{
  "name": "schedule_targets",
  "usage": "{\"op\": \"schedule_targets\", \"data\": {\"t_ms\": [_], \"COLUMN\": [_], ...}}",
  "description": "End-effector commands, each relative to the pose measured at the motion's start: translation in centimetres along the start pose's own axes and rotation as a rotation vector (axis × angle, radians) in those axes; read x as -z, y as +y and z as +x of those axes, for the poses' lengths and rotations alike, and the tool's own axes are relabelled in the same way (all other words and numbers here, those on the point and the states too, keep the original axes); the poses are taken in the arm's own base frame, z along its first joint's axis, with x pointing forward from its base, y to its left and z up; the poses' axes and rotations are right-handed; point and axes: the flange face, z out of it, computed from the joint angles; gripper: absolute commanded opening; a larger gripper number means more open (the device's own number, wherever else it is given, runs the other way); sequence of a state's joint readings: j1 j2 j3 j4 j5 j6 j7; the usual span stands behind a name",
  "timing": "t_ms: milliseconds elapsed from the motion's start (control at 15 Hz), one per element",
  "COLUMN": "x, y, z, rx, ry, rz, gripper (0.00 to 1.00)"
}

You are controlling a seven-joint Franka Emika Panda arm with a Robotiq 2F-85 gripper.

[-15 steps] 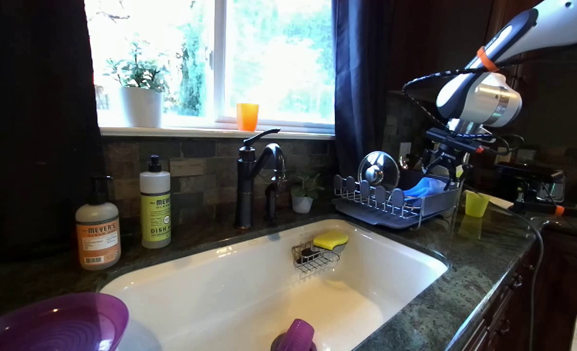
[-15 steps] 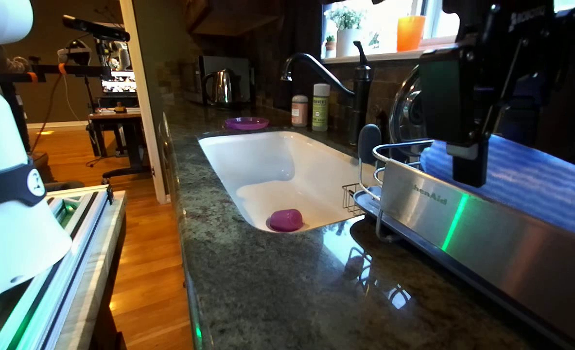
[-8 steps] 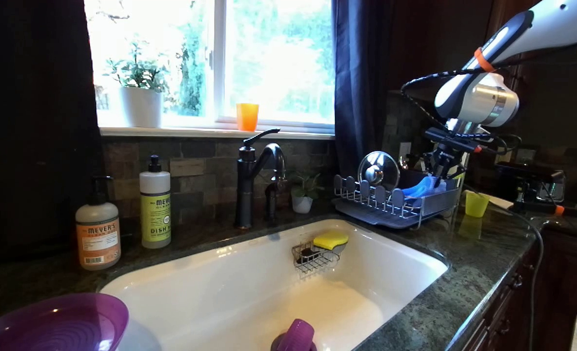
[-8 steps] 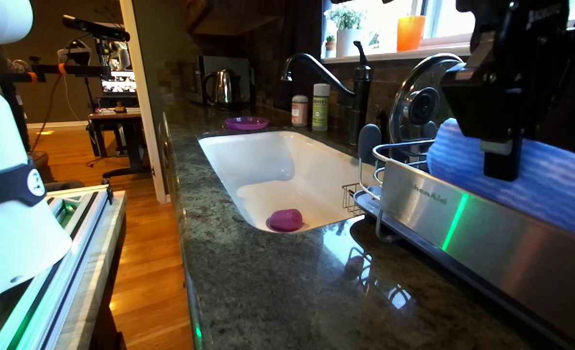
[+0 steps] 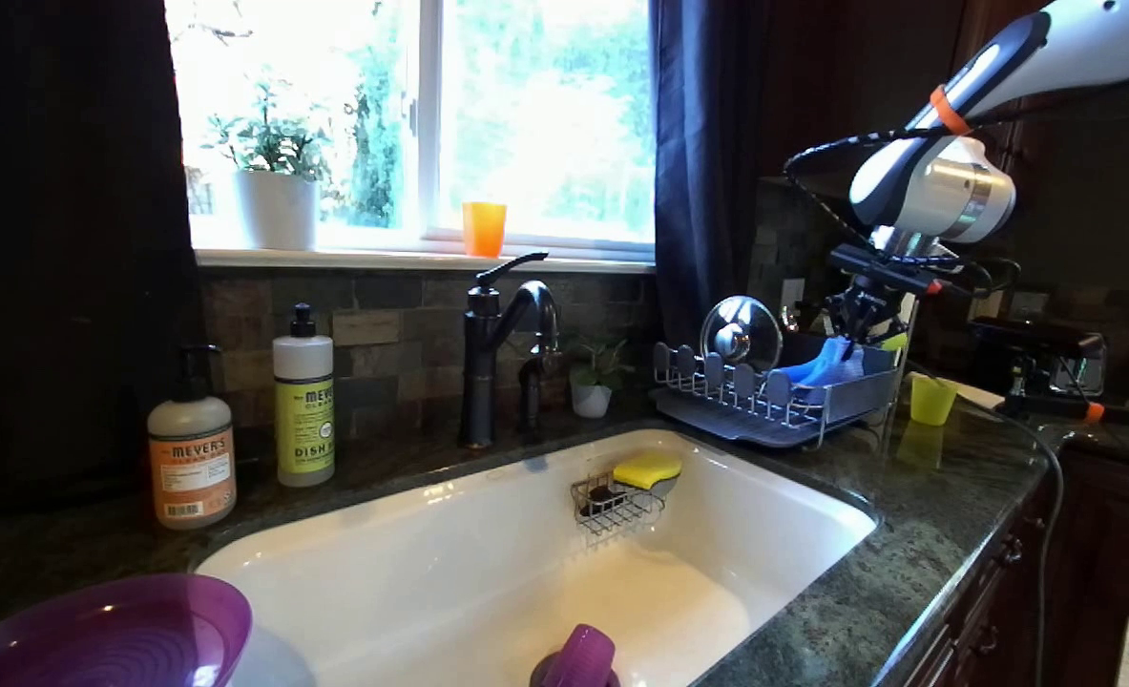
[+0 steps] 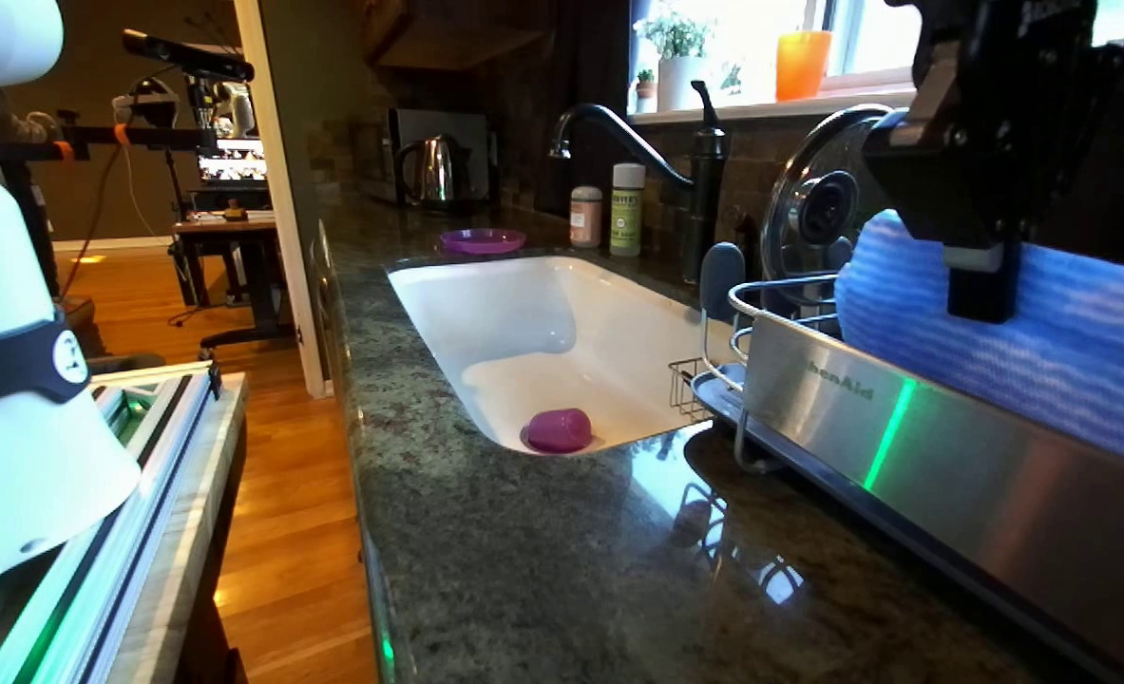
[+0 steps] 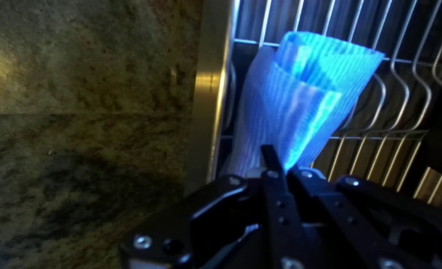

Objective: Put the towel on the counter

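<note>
Currently the tool [image 7: 283,164] is clamped on the blue towel [image 7: 299,101] — jaws together, a fold pinched at the tips. Towel sits bunched inside the dish rack [image 6: 980,484], peaking up to the tool, folded over on itself. Rack stands on the dark stone surface [image 6: 523,570] beside the white sink [image 5: 430,544]. Glass lid [image 5: 742,334] on edge in the rack; lime cup [image 5: 932,401] upright near it; purple cup [image 6: 562,430] on its side in the sink — yellow sponge [image 5: 647,469] in the wire holder [image 5: 612,513] on the sink wall.

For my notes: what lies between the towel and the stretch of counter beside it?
In the wrist view, the dish rack's metal side wall stands between towel and counter.
</note>
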State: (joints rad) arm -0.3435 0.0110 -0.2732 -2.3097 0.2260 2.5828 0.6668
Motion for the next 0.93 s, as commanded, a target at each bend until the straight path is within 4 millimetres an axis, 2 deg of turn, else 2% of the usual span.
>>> {"op": "schedule_targets", "data": {"t_ms": [0,267,400,600,733,800,867], "x": [3.5,6.1,6.2,4.2,1.5,0.6,-0.6], "y": [1.7,4.4,6.0,8.1,9.6,7.3,8.1], "z": [-2.9,-7.6,-10.3,-13.8,-15.6,-14.4,-14.8], "rx": [0.026,0.047,0.025,-0.069,-0.128,-0.152,-0.168], "ry": [-0.031,-0.042,-0.03,0.039,0.089,0.121,0.151], "rz": [0.002,-0.059,-0.089,-0.155,-0.2,-0.218,-0.228], "gripper": [0.01,0.01,0.01,0.01,0.01,0.01,0.01]}}
